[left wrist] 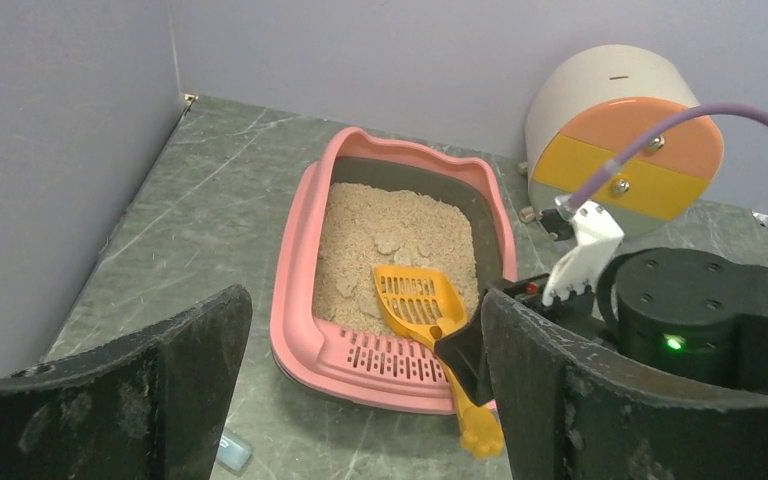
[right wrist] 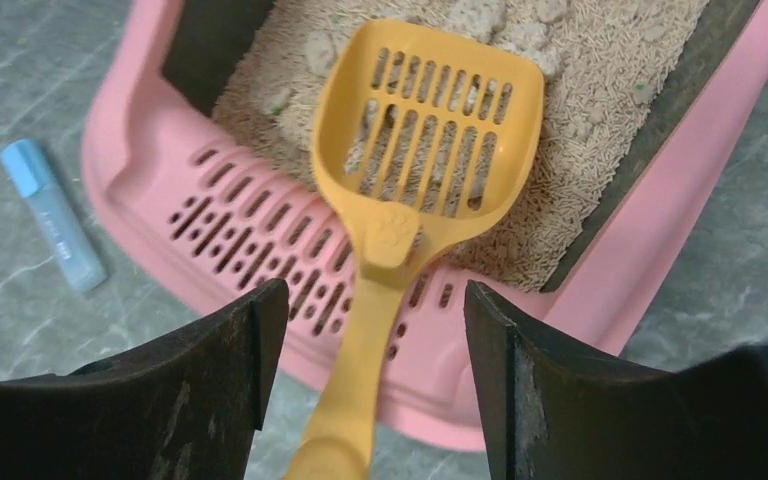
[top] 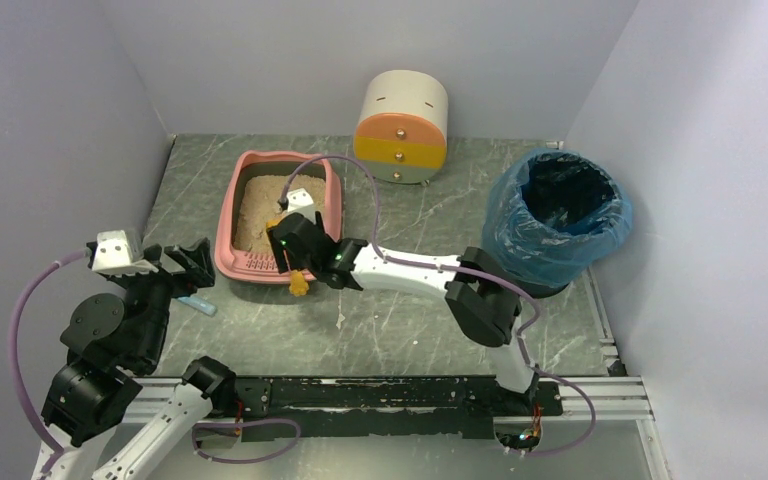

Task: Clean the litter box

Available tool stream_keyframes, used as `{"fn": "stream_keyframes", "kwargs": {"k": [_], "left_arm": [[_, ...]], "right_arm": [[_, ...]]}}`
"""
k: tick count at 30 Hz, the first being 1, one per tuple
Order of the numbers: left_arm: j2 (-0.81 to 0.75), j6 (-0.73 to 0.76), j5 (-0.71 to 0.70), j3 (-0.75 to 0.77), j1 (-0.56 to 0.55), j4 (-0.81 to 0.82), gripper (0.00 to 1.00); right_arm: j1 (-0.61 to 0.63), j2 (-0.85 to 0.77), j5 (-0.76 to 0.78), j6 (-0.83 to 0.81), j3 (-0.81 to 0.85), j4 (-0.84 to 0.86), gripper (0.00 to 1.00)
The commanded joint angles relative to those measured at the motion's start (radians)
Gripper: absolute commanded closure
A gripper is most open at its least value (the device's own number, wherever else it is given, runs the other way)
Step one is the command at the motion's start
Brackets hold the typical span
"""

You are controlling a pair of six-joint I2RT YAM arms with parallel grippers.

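The pink litter box (top: 225, 238) sits at the table's left middle and holds beige litter. It also shows in the left wrist view (left wrist: 295, 300) and the right wrist view (right wrist: 650, 230). An orange slotted scoop (right wrist: 430, 120) lies with its head on the litter and its handle over the slotted ledge and front rim; it also shows in the top view (top: 299, 285) and the left wrist view (left wrist: 420, 300). My right gripper (right wrist: 372, 290) is open, its jaws on either side of the handle without touching it. My left gripper (left wrist: 360, 300) (top: 185, 262) is open and empty, left of the box.
A small blue tube (top: 200, 303) lies on the table by the box's front left corner. A cream-and-orange round drawer unit (top: 401, 128) stands at the back. A blue-lined round bin (top: 558, 215) stands at the right. Walls close in the left, back and right sides.
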Motion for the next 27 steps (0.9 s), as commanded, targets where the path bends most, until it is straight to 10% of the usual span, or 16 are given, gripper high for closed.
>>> {"fn": "stream_keyframes", "kwargs": {"k": [1,9,27], "left_arm": [[0.0,-0.01,-0.002,0.02,-0.005,-0.027,0.11],[0.019,-0.008,-0.009,0.008,-0.005,-0.013,0.12],[0.409,-0.267,0.032,-0.039,-0.004,0.025,0.18]], "right_arm": [[-0.05,0.061,-0.071,0.021,0.037,0.02,0.29],[-0.085,0.12,-0.102,0.055,0.063,-0.009,0.15],[-0.159,0.007,-0.169,-0.037,-0.143,-0.05,0.19]]}}
